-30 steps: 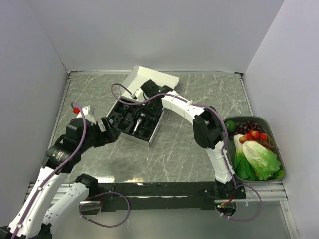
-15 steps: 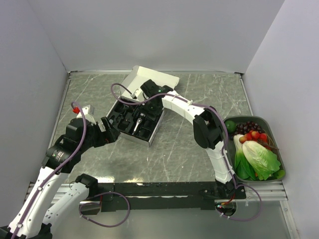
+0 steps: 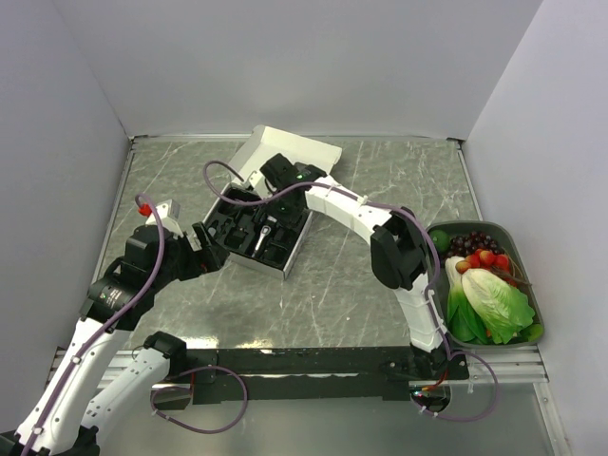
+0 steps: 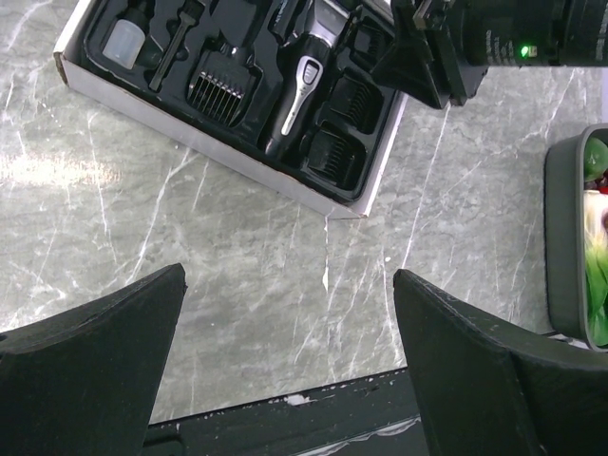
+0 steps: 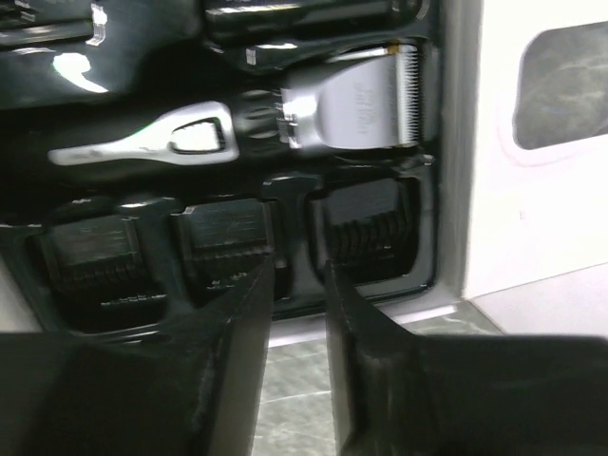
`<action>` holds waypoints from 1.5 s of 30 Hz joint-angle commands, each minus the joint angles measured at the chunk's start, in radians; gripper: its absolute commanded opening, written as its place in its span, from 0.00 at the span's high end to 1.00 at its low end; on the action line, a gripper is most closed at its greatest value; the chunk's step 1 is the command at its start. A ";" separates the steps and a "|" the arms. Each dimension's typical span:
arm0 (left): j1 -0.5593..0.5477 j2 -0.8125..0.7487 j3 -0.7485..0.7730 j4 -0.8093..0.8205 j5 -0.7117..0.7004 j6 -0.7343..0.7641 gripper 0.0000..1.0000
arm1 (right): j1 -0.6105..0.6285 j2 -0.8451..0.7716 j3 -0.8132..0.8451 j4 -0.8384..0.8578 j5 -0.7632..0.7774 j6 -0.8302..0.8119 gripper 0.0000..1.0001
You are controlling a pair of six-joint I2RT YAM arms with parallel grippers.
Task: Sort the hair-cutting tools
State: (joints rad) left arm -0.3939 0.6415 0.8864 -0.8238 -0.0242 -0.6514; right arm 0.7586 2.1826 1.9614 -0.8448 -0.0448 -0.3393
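right end effector [image 5: 296, 285] narrowed, empty, above comb attachments [image 5: 366, 233] beside clipper [image 5: 285, 123]; left end effector [image 4: 290, 356] wide.

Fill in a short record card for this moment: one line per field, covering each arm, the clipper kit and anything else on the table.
left arm: fingers wide apart, holding nothing, above bare marble table near the box corner
right arm: fingers nearly together, nothing visibly gripped, at the row of comb attachments
hair clipper: lying in the black tray, silver blade end toward the lid
tray contents: clipper, several black combs, a small bottle
box: white, lid open
green bin: right edge of table, holds vegetables and fruit
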 commanded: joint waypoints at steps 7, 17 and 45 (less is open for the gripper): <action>0.000 -0.003 0.013 0.035 -0.002 -0.008 0.04 | 0.011 -0.032 -0.007 0.000 -0.007 0.059 0.98; -0.002 -0.009 0.023 0.014 -0.006 -0.002 0.04 | 0.013 -0.018 0.005 0.067 0.043 0.072 1.00; 0.000 -0.013 0.011 0.021 -0.014 -0.007 0.04 | 0.001 0.060 -0.076 0.118 0.100 0.114 1.00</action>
State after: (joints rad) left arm -0.3939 0.6384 0.8864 -0.8291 -0.0246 -0.6506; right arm 0.7670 2.2333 1.9301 -0.7330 0.0559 -0.2432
